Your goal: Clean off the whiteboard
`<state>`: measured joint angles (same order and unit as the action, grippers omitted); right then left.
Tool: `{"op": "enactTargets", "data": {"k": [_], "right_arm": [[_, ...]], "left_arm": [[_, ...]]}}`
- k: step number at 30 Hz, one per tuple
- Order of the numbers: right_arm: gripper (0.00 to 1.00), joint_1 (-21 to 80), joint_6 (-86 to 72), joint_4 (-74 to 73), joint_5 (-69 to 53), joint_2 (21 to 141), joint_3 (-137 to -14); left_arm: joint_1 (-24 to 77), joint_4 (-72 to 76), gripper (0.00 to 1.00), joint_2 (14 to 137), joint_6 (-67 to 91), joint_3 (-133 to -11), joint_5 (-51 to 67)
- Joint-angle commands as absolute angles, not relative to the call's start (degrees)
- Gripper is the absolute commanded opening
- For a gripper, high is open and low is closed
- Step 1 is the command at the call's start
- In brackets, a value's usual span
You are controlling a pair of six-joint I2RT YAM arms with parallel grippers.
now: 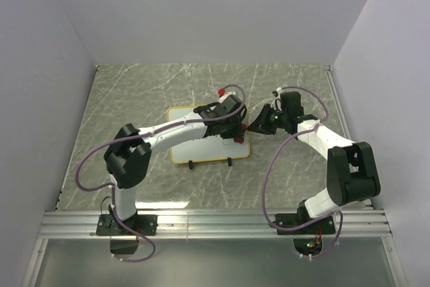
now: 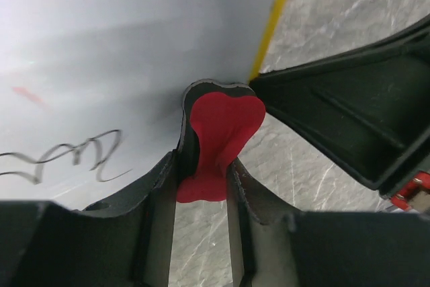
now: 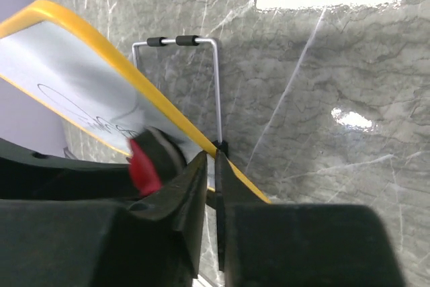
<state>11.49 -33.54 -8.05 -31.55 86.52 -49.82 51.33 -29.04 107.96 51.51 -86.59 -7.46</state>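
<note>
The whiteboard [image 1: 201, 150] lies near the middle of the grey marbled surface [image 1: 134, 99], its yellow frame towards the arms' bases and two black feet [image 1: 193, 163] showing at that near edge. A black scribble [image 2: 67, 156] remains on the white face. On the board's right part, just inside the frame, the red eraser [image 2: 225, 126] presses against the face, clamped between the jaws of the left gripper [image 2: 201, 166]. The left arm reaches forward and to the right across the board, elbow bent, wrist angled down. The right gripper [image 3: 213, 166] comes in from the right, its jaws drawn nearly together on the frame's right edge beside the wire stand [image 3: 216, 85]. The right arm folds back at the elbow, its forearm pointing left towards the board.
</note>
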Motion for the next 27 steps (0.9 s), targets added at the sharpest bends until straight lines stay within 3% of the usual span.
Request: {"op": "enactTargets", "data": {"k": [1,6,10,11,13,15,23,26,27], "right_arm": [[0.12,12.0,-33.0,-5.7,-32.3,87.0,-50.4],[0.02,12.0,-33.0,-5.5,-33.1,86.9,-50.6],[0.05,12.0,-33.0,-4.7,-34.4,87.1,-50.3],[0.09,12.0,-33.0,-4.3,-34.5,86.6,-49.9],[0.44,12.0,-33.3,-3.0,-35.2,85.7,-49.1],[0.66,11.9,-33.3,-1.4,-35.5,84.8,-48.8],[0.66,11.8,-32.7,-0.1,-36.7,89.5,-52.7],[0.62,12.0,-35.1,7.1,-39.7,91.4,-51.4],[0.55,12.1,-35.9,8.7,-40.3,92.0,-51.0]], "left_arm": [[52.2,-27.6,0.00,109.3,50.7,-88.0,-7.1],[52.2,-27.9,0.00,107.8,51.9,-83.9,-10.1],[52.2,-27.9,0.00,104.7,52.4,-80.3,-12.3],[52.2,-27.6,0.01,104.2,52.4,-79.5,-12.4],[52.2,-26.9,0.00,102.5,52.5,-78.0,-12.3],[52.2,-26.9,0.00,101.6,52.6,-77.4,-12.4],[52.2,-27.2,0.00,99.0,52.9,-76.1,-12.3],[52.2,-26.7,0.00,97.8,53.0,-74.7,-12.0],[52.2,-26.7,0.00,97.6,52.9,-74.5,-11.9]]}}
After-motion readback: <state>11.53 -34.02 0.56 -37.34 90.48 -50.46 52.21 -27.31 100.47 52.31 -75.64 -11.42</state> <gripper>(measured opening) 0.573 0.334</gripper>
